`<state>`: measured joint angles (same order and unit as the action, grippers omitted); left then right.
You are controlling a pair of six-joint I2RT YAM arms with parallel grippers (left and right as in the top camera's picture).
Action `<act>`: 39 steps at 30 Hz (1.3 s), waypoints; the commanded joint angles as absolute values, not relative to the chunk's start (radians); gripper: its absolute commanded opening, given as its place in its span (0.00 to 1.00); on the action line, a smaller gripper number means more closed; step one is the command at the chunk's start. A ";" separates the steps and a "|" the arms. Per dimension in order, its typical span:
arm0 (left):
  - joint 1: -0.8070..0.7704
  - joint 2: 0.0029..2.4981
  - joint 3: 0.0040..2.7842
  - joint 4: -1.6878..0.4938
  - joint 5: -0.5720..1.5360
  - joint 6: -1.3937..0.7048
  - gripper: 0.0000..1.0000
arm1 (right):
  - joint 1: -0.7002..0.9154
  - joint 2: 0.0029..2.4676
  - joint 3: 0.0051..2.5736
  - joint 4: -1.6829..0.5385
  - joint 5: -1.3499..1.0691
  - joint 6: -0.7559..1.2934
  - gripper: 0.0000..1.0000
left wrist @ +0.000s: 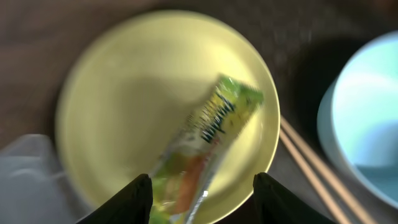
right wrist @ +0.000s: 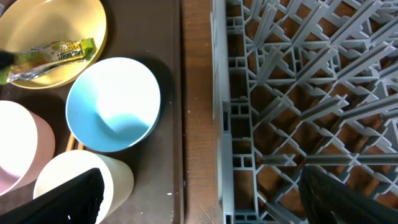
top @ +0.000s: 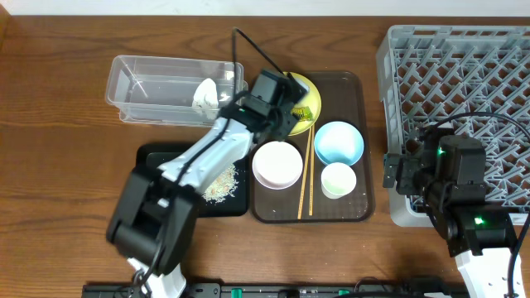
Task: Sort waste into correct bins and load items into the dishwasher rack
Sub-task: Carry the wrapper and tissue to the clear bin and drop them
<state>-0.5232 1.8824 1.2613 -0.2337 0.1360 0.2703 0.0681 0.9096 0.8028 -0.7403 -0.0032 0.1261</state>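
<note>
The green-and-yellow wrapper (left wrist: 211,137) lies on the round yellow plate (left wrist: 124,93) at the back of the brown serving tray. My left gripper (left wrist: 199,199) is open just above the plate (top: 308,93), its fingers on either side of the wrapper's near end. The white bowl (top: 277,164), light blue bowl (top: 339,142), small white cup (top: 338,180) and chopsticks (top: 305,178) rest on the serving tray. The clear tub (top: 157,83) holds a white paper scrap (top: 205,95). The black tray (top: 157,157) holds rice scraps (top: 222,184). My right gripper (right wrist: 199,199) is open and empty over the left edge of the grey rack (right wrist: 298,93).
The brown serving tray (top: 364,207) sits mid-table between the black tray and the rack (top: 464,66). A strip of bare wood (right wrist: 196,93) separates the serving tray from the rack. The left arm reaches diagonally over the black tray.
</note>
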 commanded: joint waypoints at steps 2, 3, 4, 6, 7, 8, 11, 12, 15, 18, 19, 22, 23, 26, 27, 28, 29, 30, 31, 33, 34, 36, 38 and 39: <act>-0.535 1.945 1.262 -0.204 0.146 0.341 0.56 | 0.073 0.910 0.823 -0.741 -0.005 0.134 0.98; -0.535 1.958 1.262 -0.194 0.146 0.341 0.56 | 0.072 0.910 0.823 -0.741 -0.005 0.134 0.98; -0.534 1.967 1.262 -0.184 0.146 0.341 0.56 | 0.073 0.910 0.823 -0.741 -0.005 0.134 0.98; -0.534 1.988 1.262 -0.165 0.144 0.341 0.56 | 0.073 0.910 0.823 -0.742 -0.005 0.134 0.97; -0.534 1.994 1.262 -0.157 0.141 0.340 0.56 | 0.072 0.910 0.823 -0.742 -0.005 0.134 0.98; -0.534 2.003 1.262 -0.148 0.138 0.340 0.56 | 0.073 0.910 0.823 -0.742 -0.005 0.134 0.98; -0.534 2.021 1.262 -0.135 0.138 0.340 0.56 | 0.072 0.910 0.823 -0.742 -0.005 0.134 0.97; -0.534 2.025 1.262 -0.135 0.138 0.340 0.55 | 0.073 0.910 0.823 -0.742 -0.005 0.134 0.98; -0.533 2.035 1.262 -0.132 0.138 0.340 0.55 | 0.073 0.910 0.823 -0.742 -0.005 0.134 0.97; -0.532 2.039 1.262 -0.128 0.105 0.340 0.49 | 0.072 0.910 0.823 -0.742 -0.005 0.134 0.98; -0.532 2.039 1.262 -0.128 0.095 0.340 0.46 | 0.073 0.910 0.823 -0.743 -0.005 0.134 0.97; -0.532 2.039 1.262 -0.129 0.093 0.340 0.36 | 0.073 0.910 0.823 -0.744 -0.005 0.134 0.98; -0.532 2.039 1.262 -0.128 0.093 0.340 0.32 | 0.073 0.910 0.823 -0.744 -0.005 0.134 0.98; -0.532 2.039 1.262 -0.127 0.093 0.340 0.11 | 0.073 0.910 0.823 -0.745 -0.005 0.134 0.97; -0.532 2.039 1.262 -0.125 0.093 0.340 0.08 | 0.073 0.910 0.823 -0.745 -0.005 0.134 0.97; -0.532 2.038 1.263 -0.124 0.093 0.340 0.06 | 0.072 0.910 0.823 -0.745 -0.005 0.134 0.97; -0.532 2.036 1.263 -0.124 0.093 0.340 0.06 | 0.073 0.910 0.823 -0.745 -0.005 0.134 0.97; -0.532 2.033 1.263 -0.124 0.093 0.339 0.06 | 0.073 0.910 0.823 -0.745 -0.005 0.134 0.97; -0.532 2.030 1.263 -0.125 0.093 0.339 0.06 | 0.073 0.910 0.823 -0.745 -0.005 0.134 0.97; -0.532 2.015 1.263 -0.125 0.093 0.329 0.06 | 0.073 0.910 0.823 -0.745 -0.005 0.134 0.97; -0.532 2.004 1.263 -0.125 0.093 0.319 0.06 | 0.073 0.910 0.823 -0.745 -0.005 0.134 0.97; -0.532 1.974 1.263 -0.125 0.093 0.312 0.06 | 0.073 0.910 0.823 -0.745 -0.005 0.134 0.97; -0.532 1.925 1.263 -0.130 0.093 0.280 0.06 | 0.072 0.910 0.823 -0.745 -0.005 0.134 0.97; -0.530 1.901 1.263 -0.135 0.093 0.254 0.06 | 0.073 0.910 0.823 -0.745 -0.005 0.134 0.97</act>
